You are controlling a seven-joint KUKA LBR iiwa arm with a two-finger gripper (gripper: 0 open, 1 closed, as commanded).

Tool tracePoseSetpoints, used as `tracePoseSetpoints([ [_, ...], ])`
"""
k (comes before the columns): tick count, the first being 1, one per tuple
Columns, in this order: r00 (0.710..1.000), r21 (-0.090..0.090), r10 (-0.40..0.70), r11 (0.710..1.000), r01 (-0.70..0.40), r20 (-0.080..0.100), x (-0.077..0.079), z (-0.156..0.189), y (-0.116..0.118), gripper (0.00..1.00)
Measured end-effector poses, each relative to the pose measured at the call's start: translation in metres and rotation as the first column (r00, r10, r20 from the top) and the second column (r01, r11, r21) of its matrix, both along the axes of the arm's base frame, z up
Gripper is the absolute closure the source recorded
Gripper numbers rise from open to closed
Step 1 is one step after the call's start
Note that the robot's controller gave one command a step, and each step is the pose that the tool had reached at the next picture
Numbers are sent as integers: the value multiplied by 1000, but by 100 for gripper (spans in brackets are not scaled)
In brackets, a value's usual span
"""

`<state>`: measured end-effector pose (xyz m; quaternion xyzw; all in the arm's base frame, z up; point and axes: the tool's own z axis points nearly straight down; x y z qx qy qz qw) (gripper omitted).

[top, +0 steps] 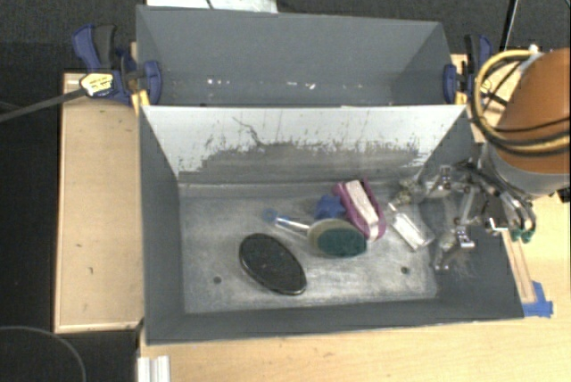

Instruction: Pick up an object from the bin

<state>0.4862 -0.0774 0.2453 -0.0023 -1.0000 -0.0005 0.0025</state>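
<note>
Where the bin (161, 237) floor met its right slope, a small, pale see-through block (407, 230) lay at the right end of the loose things. Just beside it, on its right, hung the tool (442, 233); whether it was spread or pressed together could not be told. Leftward lay a pink-and-white thing (360, 207), a round teal pad (338, 240), a blue piece (326, 209), and farthest off a black oval (272, 264).

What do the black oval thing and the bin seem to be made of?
The black oval thing: probably hard plastic or rubber, matte with fine speckle; uncertain. The bin: grey sheet metal, dull, with pale scratches on its back wall.
</note>
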Motion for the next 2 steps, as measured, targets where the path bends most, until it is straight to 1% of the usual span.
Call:
tracePoseSetpoints([
  [1,991,1,-130,992,130,14,69,-174,-49,0],
  [2,934,1,-357,934,357,12,36,-173,-48,0],
])
